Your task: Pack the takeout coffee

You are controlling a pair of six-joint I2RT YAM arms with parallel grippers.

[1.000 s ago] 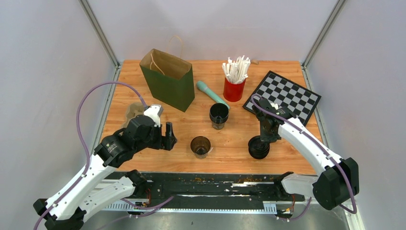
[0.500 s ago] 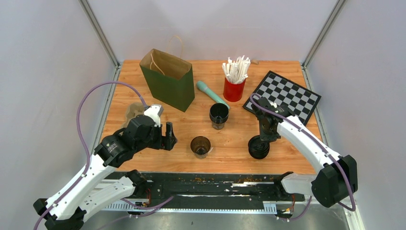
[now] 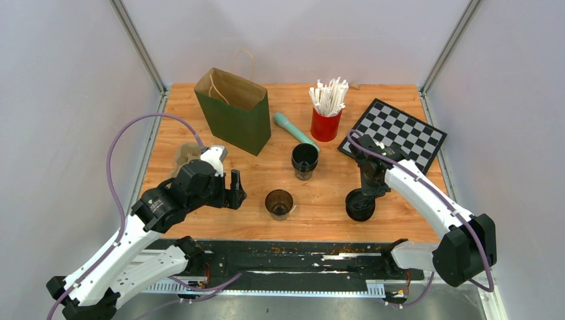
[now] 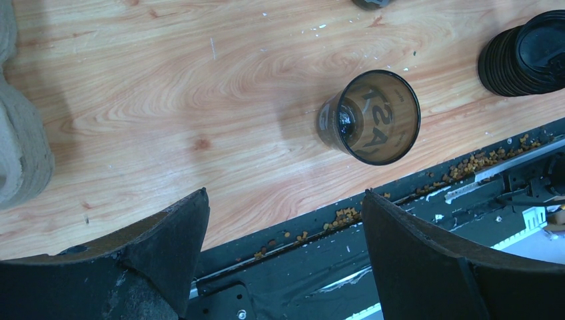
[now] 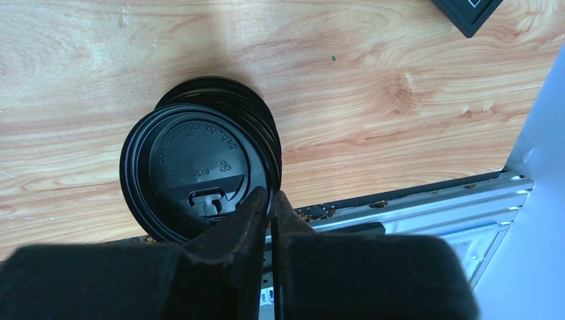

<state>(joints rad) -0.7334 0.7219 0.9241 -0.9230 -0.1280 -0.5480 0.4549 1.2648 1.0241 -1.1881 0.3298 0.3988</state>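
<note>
1. Black fingers of the right gripper stand almost together, with only a thin slit between them. Their tips sit at the rim of the top lid, and I cannot tell whether they pinch it.
2. That lid tops a stack of black plastic coffee lids and sits shifted off the ones beneath it. The stack rests on the wooden table, near its front edge on the right.
3. Beyond the stack lies a black-and-white checkered board.
4. The left gripper hovers above the table with its jaws spread wide and nothing between them.
5. Near it stands a brown translucent plastic cup, upright and open, close to the front edge.
6. A grey moulded-pulp cup carrier lies behind the left arm at the table's left side.
7. Farther back stand a second, darker cup, a teal cylinder lying flat, and a red cup full of white wrapped straws.
8. A green paper bag stands open at the far left.
</note>
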